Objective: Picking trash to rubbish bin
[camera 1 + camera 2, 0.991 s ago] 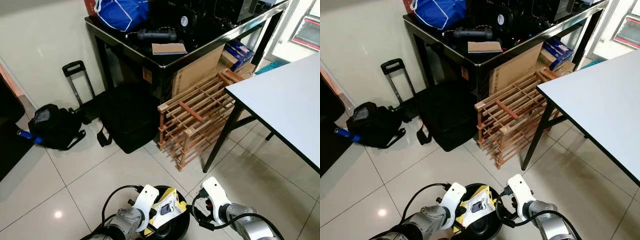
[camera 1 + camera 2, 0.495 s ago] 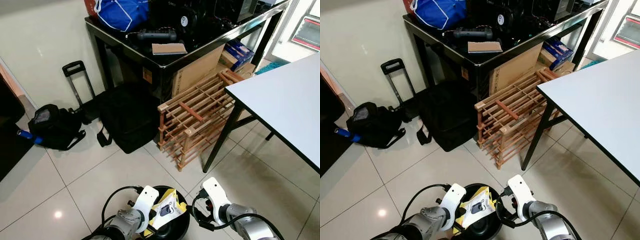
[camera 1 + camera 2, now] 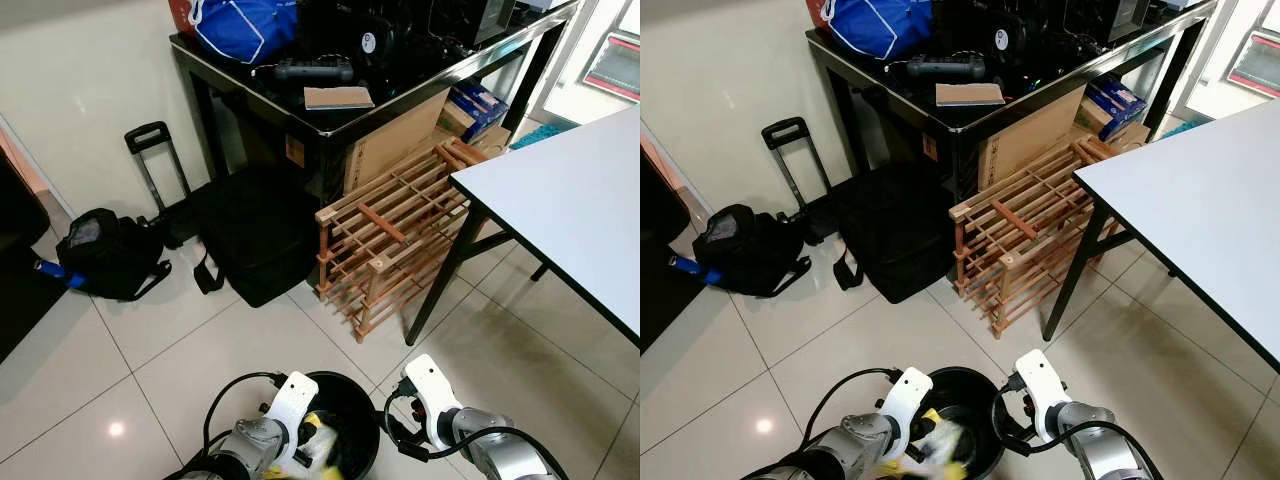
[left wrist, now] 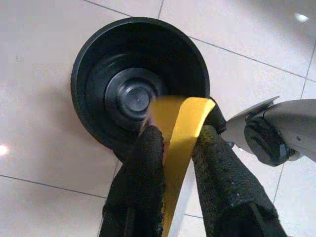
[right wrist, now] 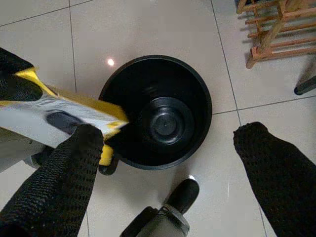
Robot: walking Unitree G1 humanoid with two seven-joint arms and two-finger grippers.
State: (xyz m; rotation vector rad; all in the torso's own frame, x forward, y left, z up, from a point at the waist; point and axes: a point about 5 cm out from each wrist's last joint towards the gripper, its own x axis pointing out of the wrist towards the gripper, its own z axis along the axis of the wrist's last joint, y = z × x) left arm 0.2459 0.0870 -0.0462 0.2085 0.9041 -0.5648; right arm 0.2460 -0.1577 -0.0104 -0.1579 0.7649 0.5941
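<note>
The white table (image 3: 570, 190) is filling the right side of the scene, and the black glass-topped table (image 3: 330, 115) is standing at the far wall, loaded with a blue bag (image 3: 245, 25) and dark gear. Under it a cardboard box (image 3: 395, 140) is leaning, with a wooden rack (image 3: 395, 235) lying tilted on the tiles just in front. To the left, a black case (image 3: 255, 235) with a pull handle is sitting on the floor, and a black backpack (image 3: 105, 250) is lying further left by the wall. Down at the near edge, the round black rubbish bin (image 3: 350, 425) is sitting on the tiles between the two arms. The left arm is reaching in from the near left, bent at the wrist over the bin's near-left rim, and the left gripper (image 4: 174, 140) is opening its fingers, letting the yellow wrapper (image 4: 180, 131) go. The wrapper is coming loose at the bin's rim, its free end over the opening, a little blurred. The right arm is angling in from the near right, and the right gripper (image 5: 168, 143) is hovering above the bin with its fingers (image 5: 269, 163) spread wide apart, holding nothing.
</note>
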